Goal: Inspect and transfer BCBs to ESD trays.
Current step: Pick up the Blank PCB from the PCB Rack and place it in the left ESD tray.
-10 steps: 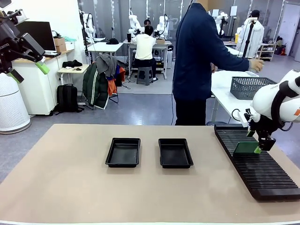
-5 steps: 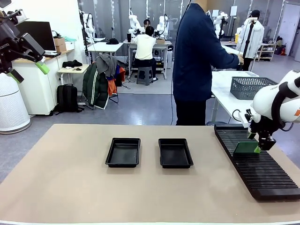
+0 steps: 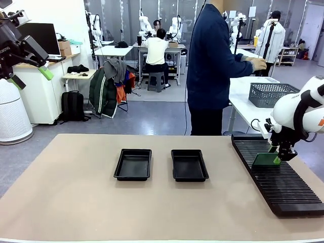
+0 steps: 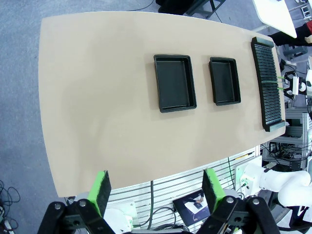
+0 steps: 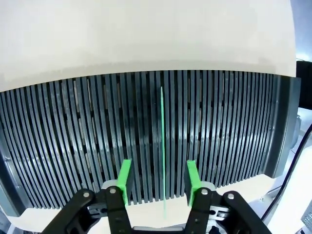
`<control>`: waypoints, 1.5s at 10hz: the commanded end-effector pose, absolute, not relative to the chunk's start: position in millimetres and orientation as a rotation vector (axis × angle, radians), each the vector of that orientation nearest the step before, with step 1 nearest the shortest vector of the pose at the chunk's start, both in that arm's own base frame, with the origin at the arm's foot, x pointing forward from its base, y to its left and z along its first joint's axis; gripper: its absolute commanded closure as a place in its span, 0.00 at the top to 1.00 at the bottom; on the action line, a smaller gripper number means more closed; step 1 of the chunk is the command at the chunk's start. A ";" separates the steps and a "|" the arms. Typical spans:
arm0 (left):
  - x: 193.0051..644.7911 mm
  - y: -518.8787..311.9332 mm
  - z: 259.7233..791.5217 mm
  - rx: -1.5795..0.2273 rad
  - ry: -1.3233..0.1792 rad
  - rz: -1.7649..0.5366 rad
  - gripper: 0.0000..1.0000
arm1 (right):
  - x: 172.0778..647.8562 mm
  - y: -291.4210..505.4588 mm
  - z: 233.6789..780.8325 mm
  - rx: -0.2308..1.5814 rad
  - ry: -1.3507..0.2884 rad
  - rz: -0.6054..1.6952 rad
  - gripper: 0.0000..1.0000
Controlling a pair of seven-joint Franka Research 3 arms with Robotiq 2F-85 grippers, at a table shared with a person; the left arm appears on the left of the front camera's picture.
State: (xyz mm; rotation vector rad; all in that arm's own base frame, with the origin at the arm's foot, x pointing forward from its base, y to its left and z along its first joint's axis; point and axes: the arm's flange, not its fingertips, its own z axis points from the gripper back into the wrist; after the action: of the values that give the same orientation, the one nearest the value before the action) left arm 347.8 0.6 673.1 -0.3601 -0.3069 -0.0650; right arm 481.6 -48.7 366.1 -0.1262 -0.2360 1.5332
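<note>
While the BCB [image 5: 162,141] stands on edge along a rack [image 5: 73,136] slot, the right gripper [image 5: 158,168] straddles it, jaws apparently parted.

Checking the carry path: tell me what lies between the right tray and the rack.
Bare table between right tray and rack, seen in the front view.

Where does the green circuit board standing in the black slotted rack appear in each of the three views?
Front view: the board stands in the rack at the picture's right, at mid-height.
Left wrist view: far right, a thin green sliver at the rack's right edge; too small to tell more.
Right wrist view: edge-on, a thin green vertical line at centre, between the pads of the right gripper.
Shared landmark: the ribbed black rack.
</note>
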 end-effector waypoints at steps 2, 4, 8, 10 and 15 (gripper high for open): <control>347.6 0.2 672.6 -0.359 -0.306 -0.065 1.00 | 485.6 -50.5 361.6 -0.161 -0.233 1.551 0.46; 347.6 0.2 672.6 -0.359 -0.306 -0.065 1.00 | 485.8 -51.0 362.7 -0.171 -0.227 1.544 0.35; 347.6 0.2 672.6 -0.359 -0.306 -0.065 1.00 | 488.6 -47.7 362.7 -0.181 -0.214 1.545 0.13; 347.6 0.2 672.6 -0.359 -0.306 -0.065 1.00 | 490.7 -47.4 362.7 -0.181 -0.209 1.541 0.02; 347.6 0.2 672.6 -0.359 -0.306 -0.065 1.00 | 486.7 -47.5 367.1 -0.154 -0.216 1.558 0.00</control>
State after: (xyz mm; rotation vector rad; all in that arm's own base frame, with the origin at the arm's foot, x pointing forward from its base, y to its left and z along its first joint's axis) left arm 347.8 0.6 673.1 -0.3601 -0.3068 -0.0650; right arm 486.9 -46.3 367.3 -0.1534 -0.2117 1.5477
